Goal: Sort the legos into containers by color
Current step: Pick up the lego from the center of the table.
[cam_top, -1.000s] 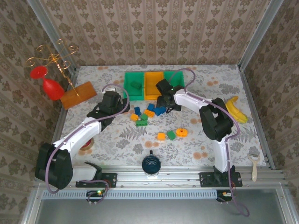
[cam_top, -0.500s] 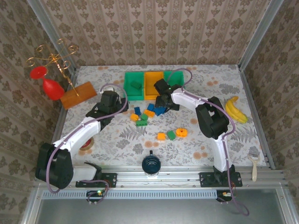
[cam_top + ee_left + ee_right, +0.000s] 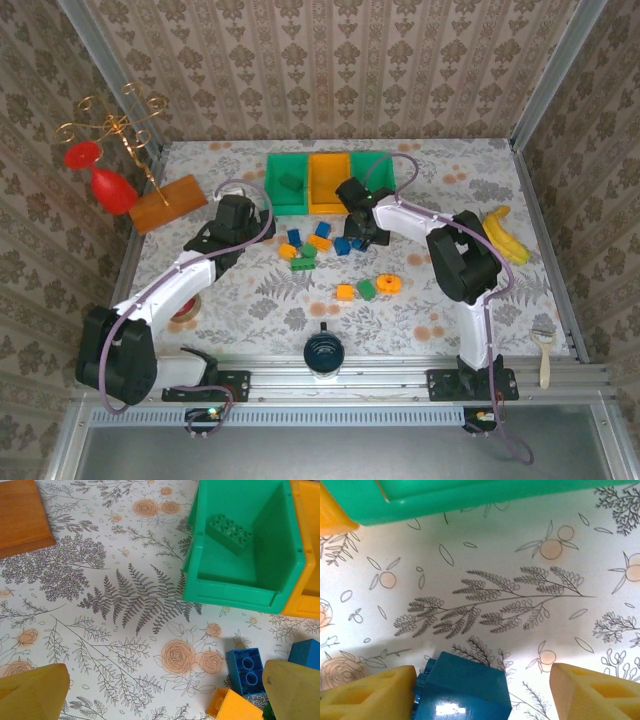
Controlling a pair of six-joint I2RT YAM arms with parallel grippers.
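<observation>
The containers stand in a row at the back: a green bin (image 3: 288, 183) with a green brick (image 3: 230, 527) inside, an orange bin (image 3: 326, 182) and a second green bin (image 3: 372, 170). Loose legos lie in front of them, among them a blue brick (image 3: 246, 670), an orange brick (image 3: 235, 707) and an orange gear (image 3: 389, 284). My right gripper (image 3: 482, 690) is low over the mat, open, straddling a blue lego (image 3: 462, 692). That brick touches the left finger; a gap separates it from the right finger. My left gripper (image 3: 162, 687) hangs wide open over bare mat.
A flat wooden block (image 3: 168, 203) lies at the back left, beside a red ornament (image 3: 110, 185) and a gold stand. A banana (image 3: 503, 235) rests at the right. A tape roll (image 3: 187, 312), a dark bowl (image 3: 323, 352) and a brush (image 3: 544, 350) sit along the near edge.
My right gripper has shifted slightly toward me from the bins' front and its jaws have narrowed around the blue lego. The left arm has not moved.
</observation>
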